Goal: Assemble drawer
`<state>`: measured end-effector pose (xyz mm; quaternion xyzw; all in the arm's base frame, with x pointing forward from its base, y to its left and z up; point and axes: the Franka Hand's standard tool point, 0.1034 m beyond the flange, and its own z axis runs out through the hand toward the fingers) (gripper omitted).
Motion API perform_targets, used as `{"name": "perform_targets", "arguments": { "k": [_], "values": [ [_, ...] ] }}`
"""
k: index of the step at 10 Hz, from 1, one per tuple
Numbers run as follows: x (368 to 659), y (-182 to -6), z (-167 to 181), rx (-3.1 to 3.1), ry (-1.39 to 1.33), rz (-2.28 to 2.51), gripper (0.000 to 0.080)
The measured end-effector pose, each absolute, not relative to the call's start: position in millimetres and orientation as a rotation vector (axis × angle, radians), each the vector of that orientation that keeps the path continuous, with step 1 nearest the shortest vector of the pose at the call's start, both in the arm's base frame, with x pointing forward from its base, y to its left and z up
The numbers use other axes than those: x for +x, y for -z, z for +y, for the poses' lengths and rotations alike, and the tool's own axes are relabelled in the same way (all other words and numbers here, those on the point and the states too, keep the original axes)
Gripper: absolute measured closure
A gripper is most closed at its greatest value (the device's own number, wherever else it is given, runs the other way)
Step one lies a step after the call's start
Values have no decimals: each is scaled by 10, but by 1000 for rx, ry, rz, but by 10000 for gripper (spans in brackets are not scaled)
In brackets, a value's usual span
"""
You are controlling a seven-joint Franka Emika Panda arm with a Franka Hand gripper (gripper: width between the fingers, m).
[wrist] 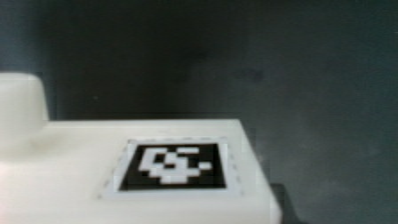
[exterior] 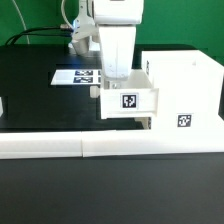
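**White drawer box at the case, arm above it**

White parts sit on a black counter [exterior: 40, 100]. In the exterior view the case [exterior: 185, 90], a large white block with a tag on its front, stands at 3 o'clock of centre. The small drawer box [exterior: 128, 98], tagged on its front face, touches the case's side at 9 o'clock of it. The arm comes down from 12 o'clock, and the end effector [exterior: 118, 72] reaches into or onto the box's top; whether its fingers are spread or pinching the box cannot be told. The marker board [exterior: 78, 76] lies flat at 10 o'clock of the box, behind the arm. A white rail [exterior: 60, 146] runs across the counter in front of the parts. The wrist view shows a blurred tag [wrist: 173, 163] on a white surface.
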<state>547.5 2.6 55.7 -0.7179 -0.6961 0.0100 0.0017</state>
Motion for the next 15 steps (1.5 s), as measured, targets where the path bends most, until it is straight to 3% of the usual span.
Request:
{"name": "perform_targets", "arguments": {
  "k": [15],
  "values": [
    [5456, -539, -5, -2255, -24, -2190, 757]
  ]
}}
